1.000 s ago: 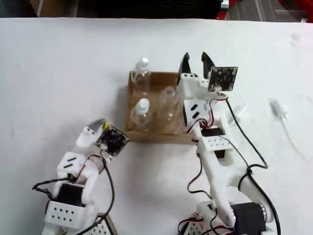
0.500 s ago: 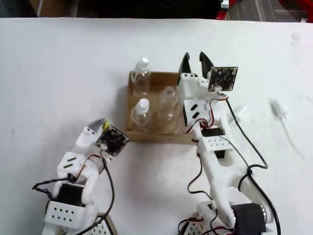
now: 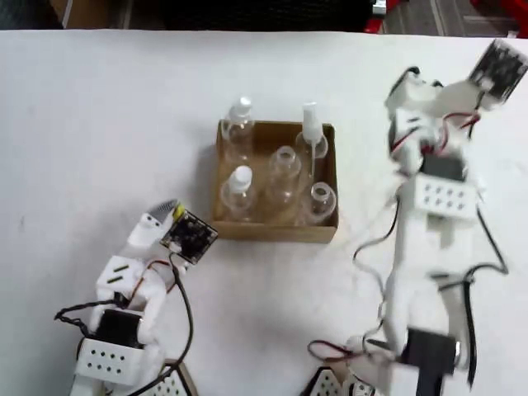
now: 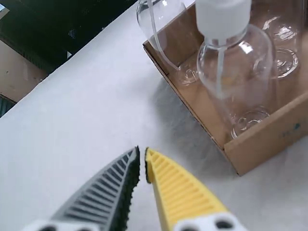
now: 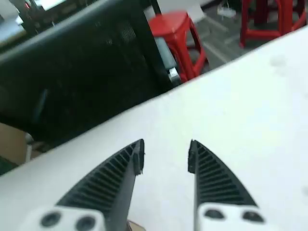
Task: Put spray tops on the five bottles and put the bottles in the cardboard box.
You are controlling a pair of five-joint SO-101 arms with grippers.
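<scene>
The cardboard box (image 3: 275,228) stands mid-table with several clear bottles upright inside. Three carry white spray tops: back left (image 3: 239,124), front left (image 3: 239,188) and back right (image 3: 311,130). Two are open-necked: one in the middle (image 3: 285,165) and one at the front right (image 3: 318,198). My left gripper (image 4: 142,164) is shut and empty, low over the table just short of the box's (image 4: 269,139) near left corner, close to a topped bottle (image 4: 236,62). My right gripper (image 5: 166,156) is open and empty, raised right of the box and facing the table's far edge.
The right arm (image 3: 433,190) stretches up the table's right side, its wrist camera (image 3: 502,64) near the far right corner. The left arm (image 3: 132,280) rests at the front left. Beyond the far edge are a dark cabinet (image 5: 86,72) and a red stool (image 5: 175,29).
The right arm has swung up and to the right, away from the box, uncovering the two bottles on the box's right side. The left arm has stayed still.
</scene>
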